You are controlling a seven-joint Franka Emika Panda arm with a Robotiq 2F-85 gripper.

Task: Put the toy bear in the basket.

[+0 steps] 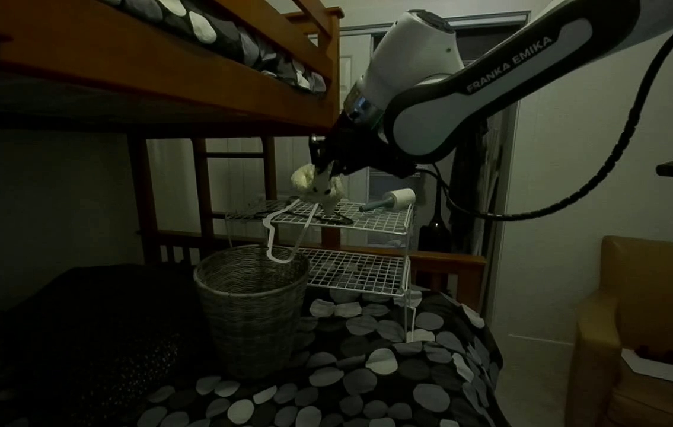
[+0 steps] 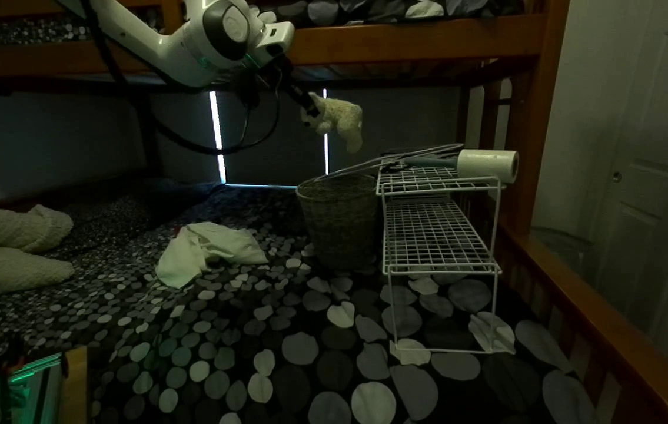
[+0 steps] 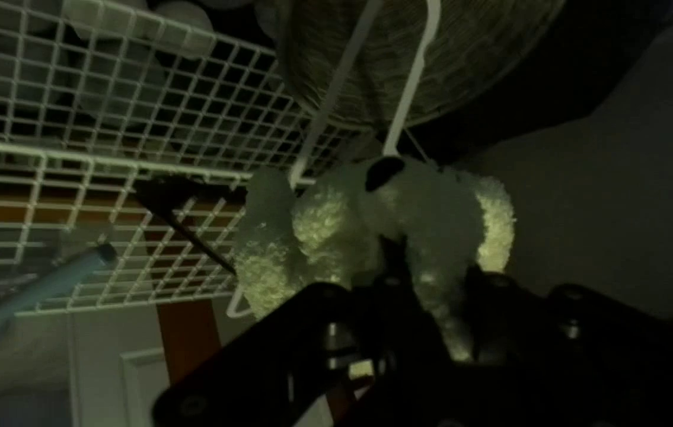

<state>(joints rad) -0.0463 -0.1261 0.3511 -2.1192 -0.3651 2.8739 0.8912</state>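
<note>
I have the toy bear [image 2: 342, 118] clamped in my pincer [image 3: 434, 267]; lower than the pincer, basket [image 1: 250, 332] with hanger [image 3: 405, 107] in the way across its mouth, wire rack [image 2: 442, 272] topped by lint roller [image 2: 487, 166].

We see basket [image 2: 339, 229] and rack [image 2: 436, 235] on the bed [image 2: 222, 341]
In an exterior view: cloth [image 2: 210, 250] left of the basket, rack right; roller [image 2: 481, 165] atop the rack; bear [image 2: 341, 115] higher, in the gripper [image 2: 312, 109].
</note>
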